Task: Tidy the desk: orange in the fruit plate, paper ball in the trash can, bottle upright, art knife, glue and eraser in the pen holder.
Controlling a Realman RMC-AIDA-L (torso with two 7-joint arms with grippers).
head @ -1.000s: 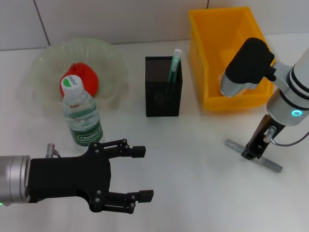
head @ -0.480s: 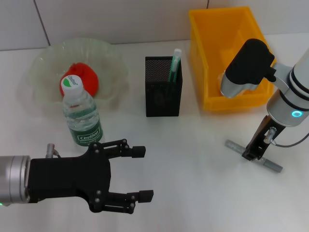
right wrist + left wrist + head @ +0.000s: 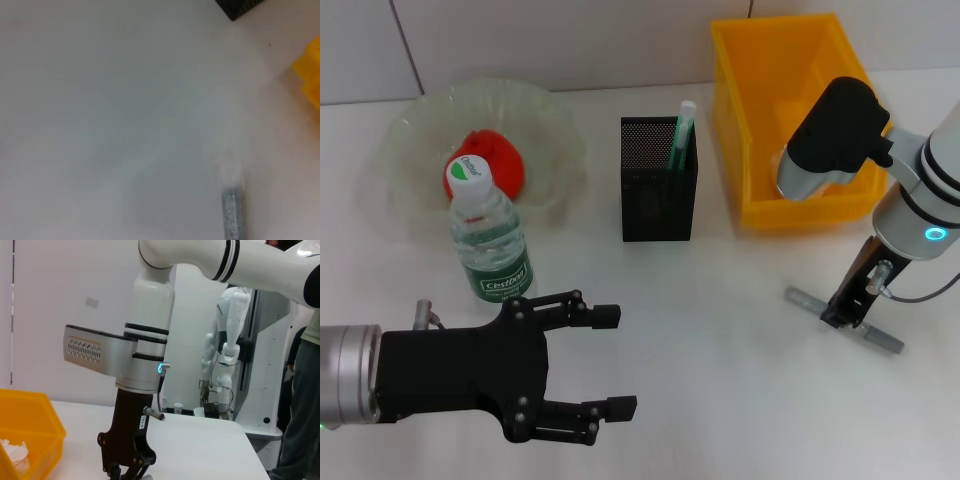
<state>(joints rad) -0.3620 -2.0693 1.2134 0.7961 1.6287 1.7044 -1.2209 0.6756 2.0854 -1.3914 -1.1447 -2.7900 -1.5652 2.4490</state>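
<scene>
Pretty much nothing's moved since a second ago: right gripper (image 3: 844,312) still pinched on the art knife (image 3: 845,321) lying diagonally near the tabletop's right edge, left gripper (image 3: 610,361) hovering wide open.

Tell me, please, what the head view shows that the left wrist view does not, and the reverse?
Only the head view shows the left gripper, open over the near desk, the upright bottle, the orange in the fruit plate, the pen holder and the grey art knife on the table. Only the left wrist view shows another white robot and a person's leg behind the desk. Both show the right gripper down at the table and the yellow trash can.
</scene>
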